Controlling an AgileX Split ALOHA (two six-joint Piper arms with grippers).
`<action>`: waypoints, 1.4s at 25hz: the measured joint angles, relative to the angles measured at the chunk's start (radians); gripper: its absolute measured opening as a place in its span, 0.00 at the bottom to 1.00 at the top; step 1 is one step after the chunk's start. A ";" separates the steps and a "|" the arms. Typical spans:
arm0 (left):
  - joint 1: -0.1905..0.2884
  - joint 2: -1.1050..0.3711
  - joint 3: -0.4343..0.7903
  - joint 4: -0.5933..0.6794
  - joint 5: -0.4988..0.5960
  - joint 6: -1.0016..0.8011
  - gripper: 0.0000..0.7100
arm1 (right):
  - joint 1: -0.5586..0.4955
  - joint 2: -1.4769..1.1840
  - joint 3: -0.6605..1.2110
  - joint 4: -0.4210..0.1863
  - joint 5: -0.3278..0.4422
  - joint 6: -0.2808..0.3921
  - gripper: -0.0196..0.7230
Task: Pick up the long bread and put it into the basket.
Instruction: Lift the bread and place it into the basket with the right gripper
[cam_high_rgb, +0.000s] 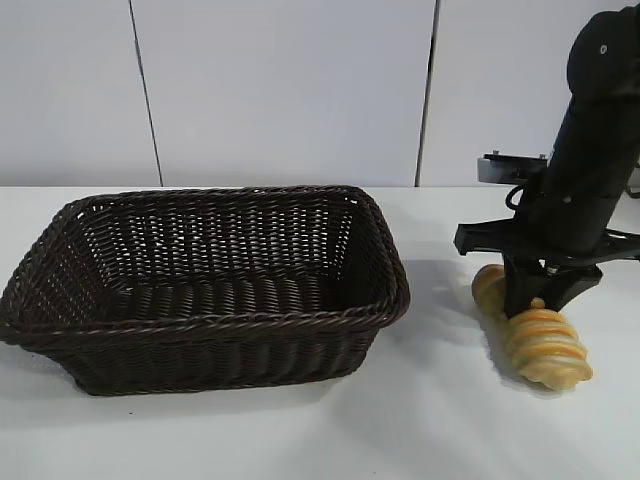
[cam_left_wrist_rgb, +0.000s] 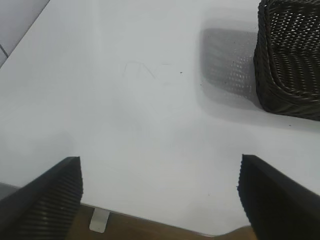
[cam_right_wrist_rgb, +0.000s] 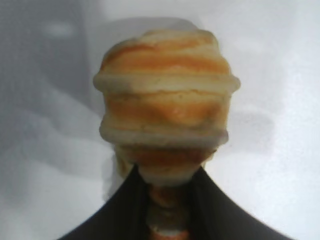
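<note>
1. Nearest the outside camera, the white worktop (cam_high_rgb: 430, 420) lies in front of everything.
2. On it at the right lies the long bread (cam_high_rgb: 540, 345), a twisted loaf with orange-brown and pale stripes, set at a slant, its fat end towards the camera.
3. The right gripper (cam_high_rgb: 535, 300) points straight down onto the loaf's middle, its fingers (cam_right_wrist_rgb: 220, 212) closed in on the bread from both sides, pinching it; the wrist view shows the loaf squeezed narrow between the two dark fingers, the striped end bulging beyond them.
4. The bread rests on the worktop, outside the basket (cam_high_rgb: 200, 290) and well apart from its right wall.
5. The dark brown wicker basket sits left of centre, braided rim up, nothing visible inside.
6. The left gripper (cam_left_wrist_rgb: 160, 195) hangs over bare worktop, fingers (cam_left_wrist_rgb: 50, 195) spread wide and holding nothing, with a corner of the basket farther off in its wrist view.
7. Behind everything stands a pale panelled wall (cam_high_rgb: 280, 90).
</note>
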 joint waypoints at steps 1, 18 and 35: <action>0.000 0.000 0.000 0.000 0.000 0.000 0.87 | 0.000 -0.014 -0.032 -0.003 0.026 0.000 0.15; 0.000 0.000 0.000 0.000 0.000 0.000 0.87 | 0.031 -0.173 -0.465 -0.052 0.347 0.000 0.13; 0.000 0.000 0.000 0.000 0.000 0.000 0.87 | 0.495 -0.063 -0.467 0.022 0.116 0.027 0.13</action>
